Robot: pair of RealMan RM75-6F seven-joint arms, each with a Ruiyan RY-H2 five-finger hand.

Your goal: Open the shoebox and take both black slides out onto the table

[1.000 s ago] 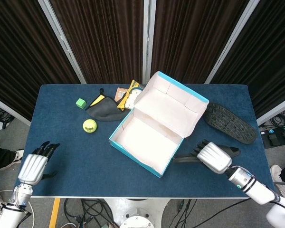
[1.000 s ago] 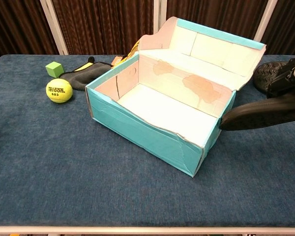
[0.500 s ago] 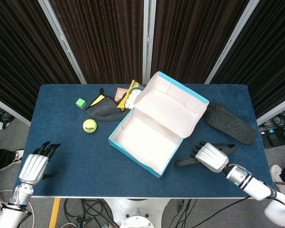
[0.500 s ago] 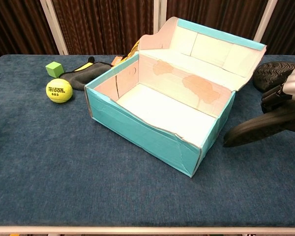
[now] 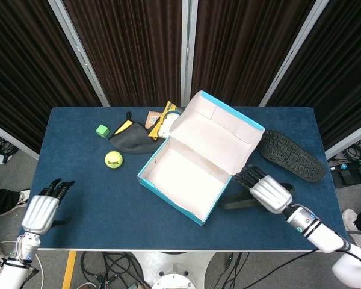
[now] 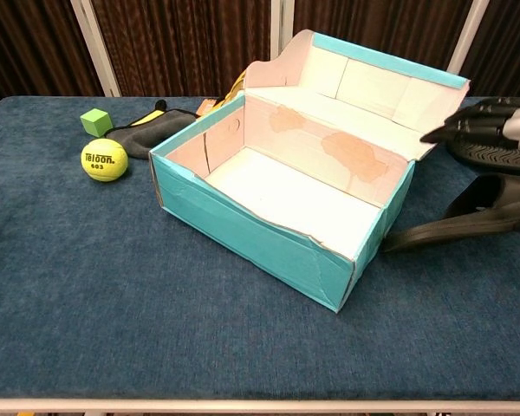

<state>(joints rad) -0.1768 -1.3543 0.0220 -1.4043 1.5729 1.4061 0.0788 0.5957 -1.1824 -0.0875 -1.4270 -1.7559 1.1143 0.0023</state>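
Note:
The teal shoebox [image 5: 189, 177] [image 6: 243, 221] stands open and empty in the middle of the table, its lid leaning back. One black slide [image 5: 292, 156] [image 6: 494, 158] lies sole-up at the back right. The second black slide [image 5: 231, 201] [image 6: 455, 224] lies on the table just right of the box's front corner. My right hand [image 5: 268, 191] [image 6: 494, 130] hovers over it with fingers stretched toward the box, holding nothing. My left hand [image 5: 41, 211] hovers empty at the table's front left edge, fingers extended.
Left of the box lie a yellow tennis ball [image 5: 114, 159] [image 6: 103, 160], a green cube [image 5: 103, 130] [image 6: 94, 120] and a dark pouch [image 5: 132, 139] [image 6: 147, 132]. Some packets [image 5: 162, 120] sit behind the box's back left corner.
My right hand brought the second slide down beside the box, let go and lifted its fingers off it. The left hand stayed still.

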